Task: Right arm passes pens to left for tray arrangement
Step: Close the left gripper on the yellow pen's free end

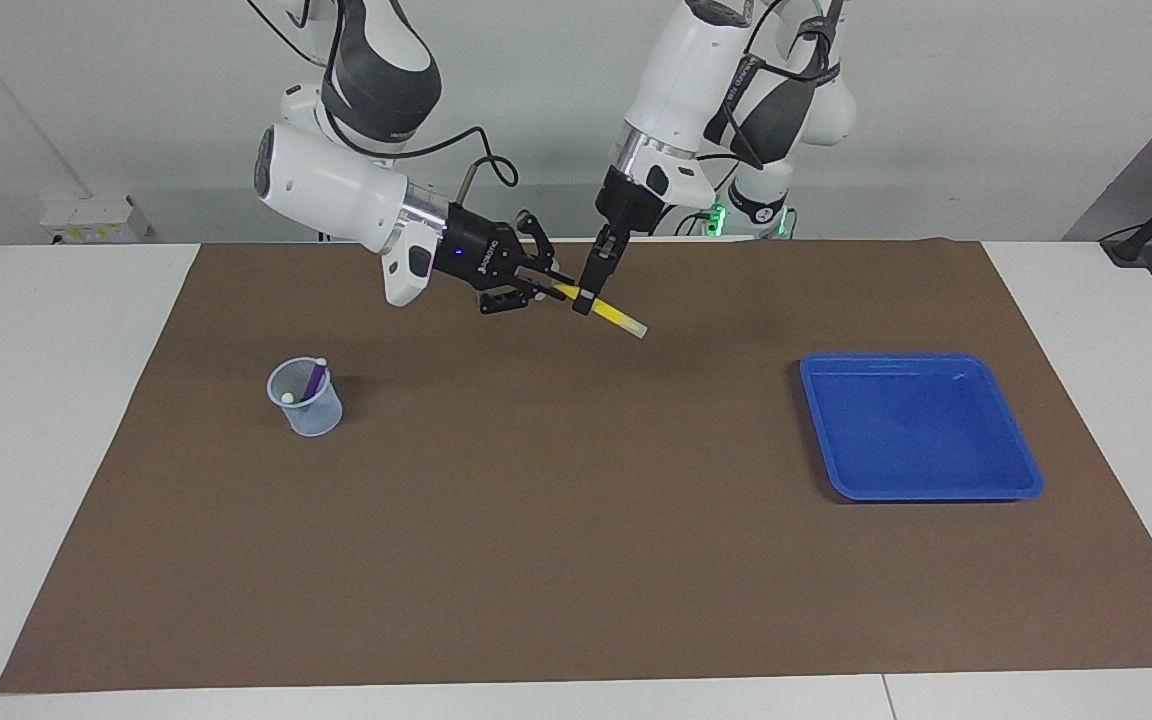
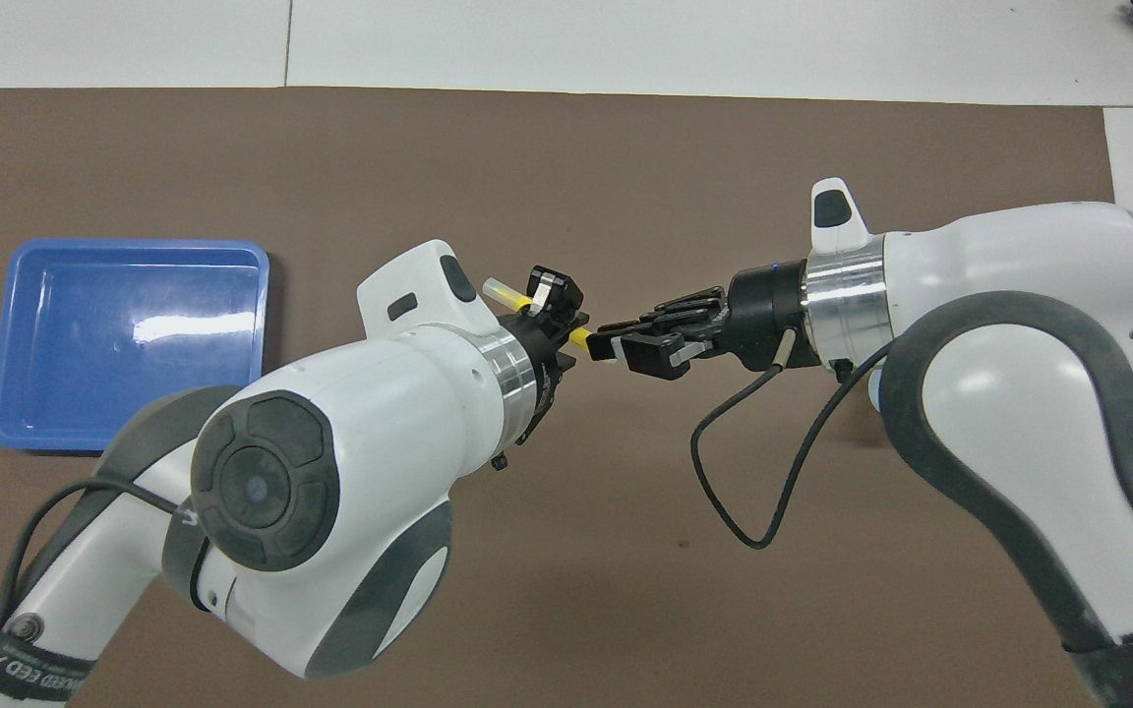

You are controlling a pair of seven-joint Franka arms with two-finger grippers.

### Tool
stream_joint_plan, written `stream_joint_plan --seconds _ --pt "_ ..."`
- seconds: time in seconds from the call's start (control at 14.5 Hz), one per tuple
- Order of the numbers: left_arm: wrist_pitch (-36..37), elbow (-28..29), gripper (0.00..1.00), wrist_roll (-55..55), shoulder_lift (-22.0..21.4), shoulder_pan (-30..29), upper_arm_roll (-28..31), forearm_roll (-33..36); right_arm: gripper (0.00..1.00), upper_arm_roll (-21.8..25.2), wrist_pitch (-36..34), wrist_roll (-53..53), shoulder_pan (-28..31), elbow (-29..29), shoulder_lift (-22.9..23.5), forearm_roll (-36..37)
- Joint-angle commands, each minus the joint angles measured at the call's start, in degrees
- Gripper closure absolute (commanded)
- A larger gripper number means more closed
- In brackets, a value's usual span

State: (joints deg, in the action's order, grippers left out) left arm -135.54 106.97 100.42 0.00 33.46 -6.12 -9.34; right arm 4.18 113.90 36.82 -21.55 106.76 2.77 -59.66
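Both grippers were at the yellow pen point(image 1: 604, 312) in mid-air: the right gripper point(image 1: 554, 287) pinched its end, and the left gripper point(image 1: 586, 298) was still part open around the barrel just beside it. Before you release the right, confirm the left's hold is square. The tray point(image 1: 1026, 470) lay empty, well off toward the left arm's end; the cup point(image 1: 321, 418) with the purple pen point(image 1: 314, 379) sat toward the right's.

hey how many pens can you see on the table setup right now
2 clearly. The yellow pen is in the air, gripped by the right gripper alone. The purple pen stands in the cup, which may hide another.
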Motion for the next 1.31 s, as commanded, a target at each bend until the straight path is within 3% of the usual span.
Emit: stream_joint_plan --seconds 0.0,0.21,0.41,0.89,1.1,1.17,1.24 --pt "1.95 -1.76 0.67 3.54 0.70 1.17 0.58 2.56 1.00 0.13 0.98 2.47 -0.07 0.37 0.05 -2.39" --pt "-0.86 -1.76 0.71 11.00 0.87 1.26 0.49 8.18 1.00 0.13 1.06 2.64 -0.07 0.29 -0.04 -2.48" --pt "-0.25 -1.85 1.00 10.93 1.49 1.17 0.32 8.90 1.00 0.13 1.15 2.47 -0.07 0.20 0.05 -2.48" --pt "0.36 -2.03 1.00 11.02 1.49 1.08 0.32 8.81 1.00 0.13 1.76 2.82 -0.16 0.20 0.31 -2.30" --pt "5.44 -2.64 1.00 10.50 1.40 0.29 0.40 8.37 1.00 0.13 3.52 2.20 -0.24 0.20 0.40 -2.13" --pt "5.90 -2.64 1.00 10.32 1.32 0.20 0.40 8.37 0.98 0.13 3.61 2.20 -0.42 0.02 0.40 -1.87" --pt "5.90 -2.64 1.00 10.41 1.40 0.20 0.49 8.37 0.74 0.13 3.96 2.29 -0.42 -0.06 0.40 -1.51"
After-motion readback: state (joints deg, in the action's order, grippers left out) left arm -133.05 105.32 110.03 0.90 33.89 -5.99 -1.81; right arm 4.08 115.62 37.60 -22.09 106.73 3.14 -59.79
